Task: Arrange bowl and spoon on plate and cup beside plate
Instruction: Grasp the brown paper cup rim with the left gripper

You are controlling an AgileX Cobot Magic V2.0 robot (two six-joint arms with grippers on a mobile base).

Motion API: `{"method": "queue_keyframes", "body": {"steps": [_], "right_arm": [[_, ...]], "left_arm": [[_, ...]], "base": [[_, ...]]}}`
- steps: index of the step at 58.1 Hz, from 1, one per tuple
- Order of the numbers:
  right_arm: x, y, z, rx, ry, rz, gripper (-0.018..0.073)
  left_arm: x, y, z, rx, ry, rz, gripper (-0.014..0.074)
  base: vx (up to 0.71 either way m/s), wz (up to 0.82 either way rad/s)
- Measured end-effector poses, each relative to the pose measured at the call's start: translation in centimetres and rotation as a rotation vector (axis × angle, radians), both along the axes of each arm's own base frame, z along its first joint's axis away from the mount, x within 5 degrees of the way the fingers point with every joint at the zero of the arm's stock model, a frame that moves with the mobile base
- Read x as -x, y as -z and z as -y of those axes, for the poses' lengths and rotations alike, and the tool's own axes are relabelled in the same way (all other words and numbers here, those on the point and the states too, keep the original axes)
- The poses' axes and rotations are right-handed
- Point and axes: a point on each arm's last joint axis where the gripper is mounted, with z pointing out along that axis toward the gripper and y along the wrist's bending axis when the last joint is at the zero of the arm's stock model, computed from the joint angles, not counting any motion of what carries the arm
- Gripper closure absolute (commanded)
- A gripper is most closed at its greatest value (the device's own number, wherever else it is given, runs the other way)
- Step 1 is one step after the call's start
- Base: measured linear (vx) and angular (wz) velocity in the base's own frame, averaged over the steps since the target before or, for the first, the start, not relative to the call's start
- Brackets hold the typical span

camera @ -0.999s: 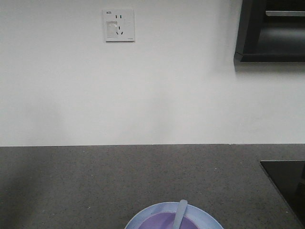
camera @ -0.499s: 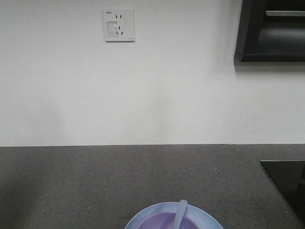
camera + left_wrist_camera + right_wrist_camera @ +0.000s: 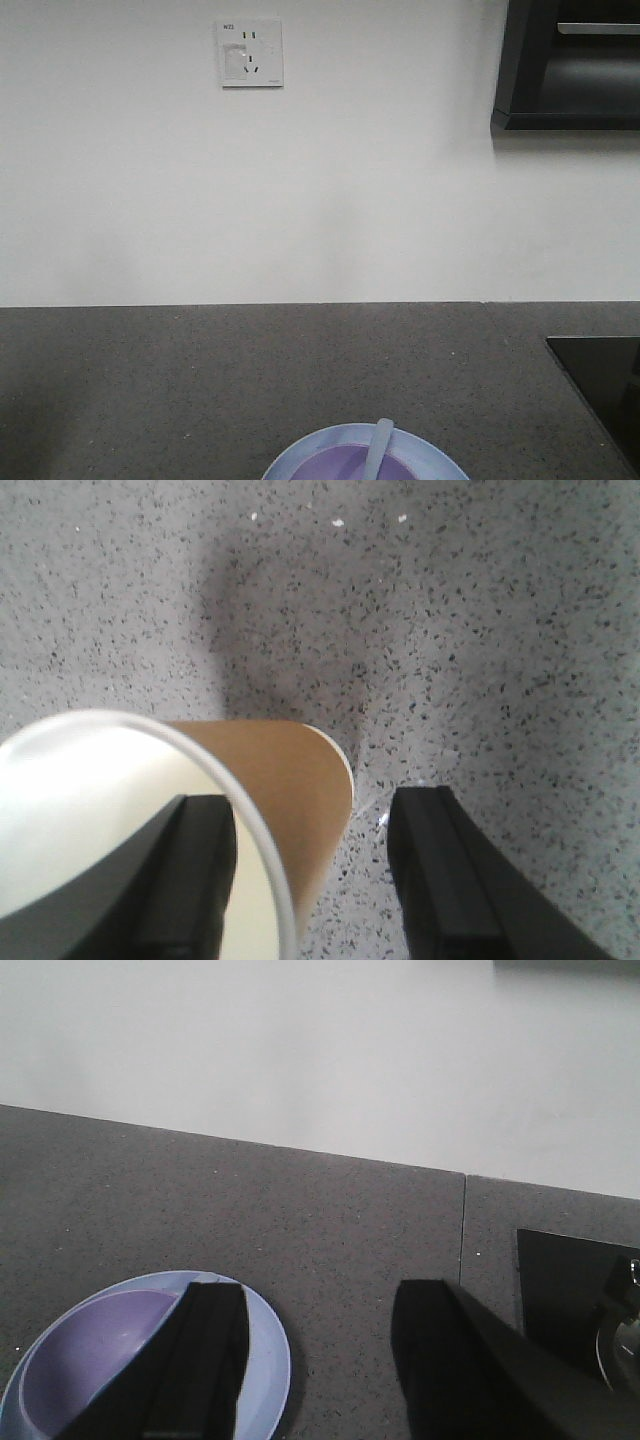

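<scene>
Tilted sideways, the cup (image 3: 270, 810) sits between the left fingers (image 3: 205, 875).

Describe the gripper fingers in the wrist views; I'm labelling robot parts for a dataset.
Only the fingers show. The left gripper has two flat, matte black fingers with squared tips. The right gripper has the same broad black fingers. No cables, markings or arm links are visible.

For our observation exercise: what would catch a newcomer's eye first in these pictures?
The tan cup fills the lower left of the left wrist view, its wall between the left gripper fingers, one inside the rim. At the front view's bottom edge, the purple bowl sits on the blue plate, the spoon resting in it.
</scene>
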Motion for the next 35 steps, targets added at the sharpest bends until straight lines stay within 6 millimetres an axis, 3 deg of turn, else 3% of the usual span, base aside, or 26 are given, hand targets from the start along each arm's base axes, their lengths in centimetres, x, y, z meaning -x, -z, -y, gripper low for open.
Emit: {"method": "queue_keyframes", "body": {"steps": [8, 25, 35], "right_arm": [[0.00, 0.00, 0.00, 0.000, 0.000, 0.000, 0.0151], [0.00, 0.00, 0.00, 0.000, 0.000, 0.000, 0.0151], [0.00, 0.00, 0.00, 0.000, 0.000, 0.000, 0.0151]], "left_arm": [[-0.14, -0.04, 0.01, -0.001, 0.006, 0.016, 0.0232], [-0.03, -0.01, 0.00, -0.014, 0.045, -0.010, 0.0480], [-0.02, 0.08, 0.02, -0.013, 0.050, -0.013, 0.0573]], "base": [[0.00, 0.00], [0.00, 0.00], [0.00, 0.00]]}}
